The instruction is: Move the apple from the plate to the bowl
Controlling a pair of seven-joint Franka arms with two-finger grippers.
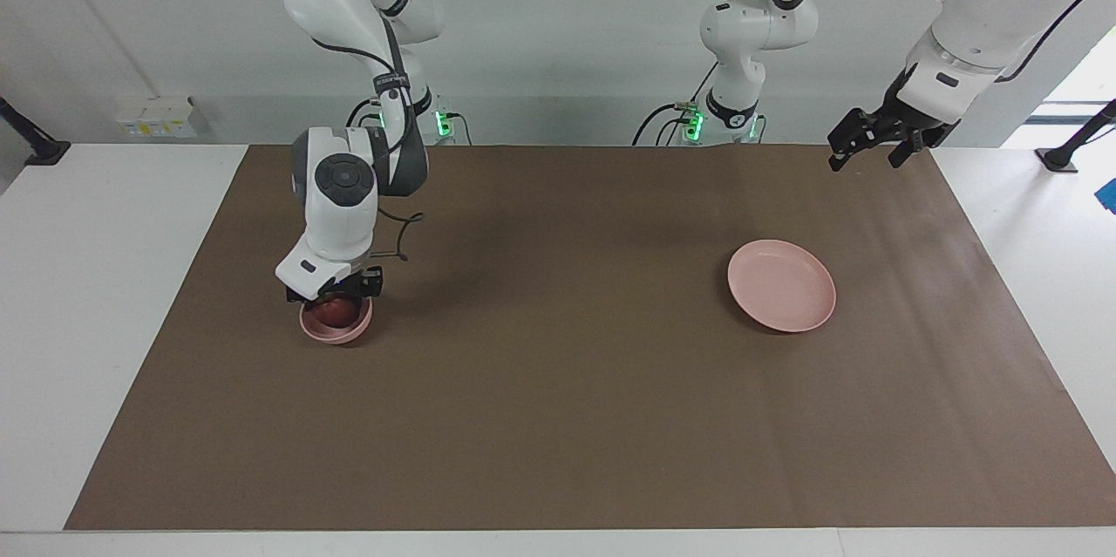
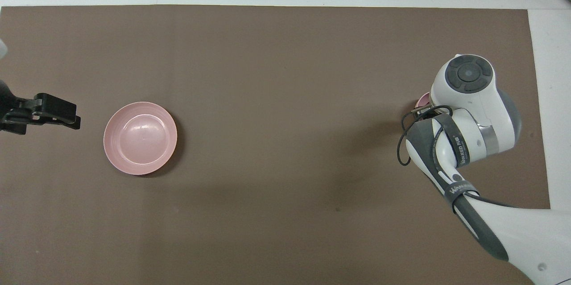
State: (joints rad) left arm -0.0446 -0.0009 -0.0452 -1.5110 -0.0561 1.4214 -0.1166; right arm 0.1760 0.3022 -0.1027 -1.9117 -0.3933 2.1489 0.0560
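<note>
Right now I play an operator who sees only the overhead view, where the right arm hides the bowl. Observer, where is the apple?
Observer: In the facing view, the apple lies inside the bowl.
Operator: Is the right gripper away from it?
Observer: No. The right gripper sits low over the apple, at the bowl's mouth.
Operator: How high is the left gripper?
Observer: The left gripper waits raised in the air, above the mat at the left arm's end.
</note>
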